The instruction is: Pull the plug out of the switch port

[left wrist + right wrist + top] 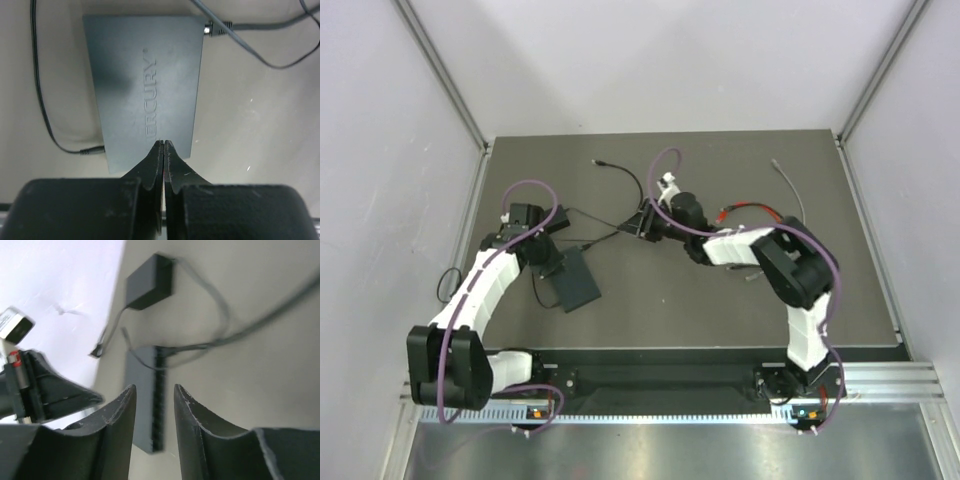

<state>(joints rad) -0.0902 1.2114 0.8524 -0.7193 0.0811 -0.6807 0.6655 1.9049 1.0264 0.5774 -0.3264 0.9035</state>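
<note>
Left gripper (164, 144) closed, tips on switch (145, 75); right gripper (154, 388) parted, seemingly hovering

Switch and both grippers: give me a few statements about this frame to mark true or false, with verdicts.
1. The left gripper is shut, its tips over one end of the switch. True.
2. The right gripper is shut on the plug. False: it is open and holds nothing.
3. The plug sits in a port at a corner of the switch. True.
4. The top of the switch is plain, with no lettering. False: embossed lettering runs along it.
5. A red cable lies on the table. True.
</note>
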